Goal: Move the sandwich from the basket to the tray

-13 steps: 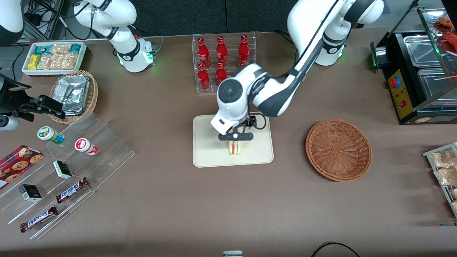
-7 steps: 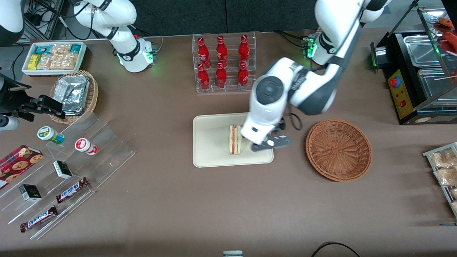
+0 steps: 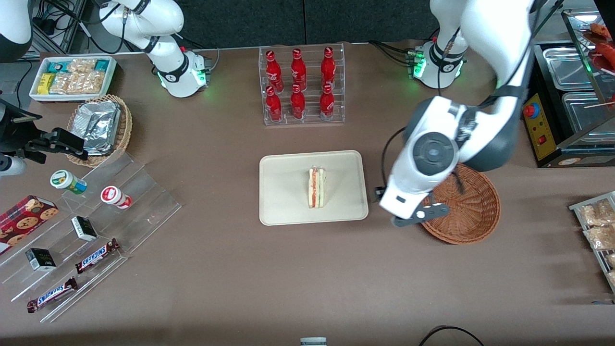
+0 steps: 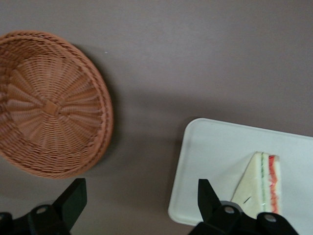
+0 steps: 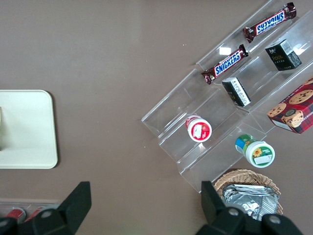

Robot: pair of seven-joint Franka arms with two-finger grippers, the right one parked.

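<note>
The sandwich [image 3: 316, 187] stands on its edge on the cream tray [image 3: 288, 211], red and green layers showing, with nothing touching it. My left gripper [image 3: 419, 215] hangs above the table between the tray and the reddish-brown basket [image 3: 473, 211], over the basket's rim nearest the tray. In the left wrist view the gripper [image 4: 140, 196] is open, with bare table and the tray's near corner between its black fingers [image 4: 73, 196]. That view also holds the basket [image 4: 49, 103], which has nothing in it, a corner of the tray [image 4: 205, 161], and the sandwich [image 4: 261, 183].
A clear rack of red bottles [image 3: 301, 86] stands farther from the camera than the tray. A black food warmer [image 3: 567, 105] and racked snack packets [image 3: 598, 230] sit at the working arm's end. Acrylic steps with snacks [image 3: 96, 216], a foil-packet basket [image 3: 101, 127] and a white bin [image 3: 72, 77] lie toward the parked arm's end.
The gripper, which was on the sandwich over the tray, has let it go and swung away toward the basket. The sandwich stays standing on the tray.
</note>
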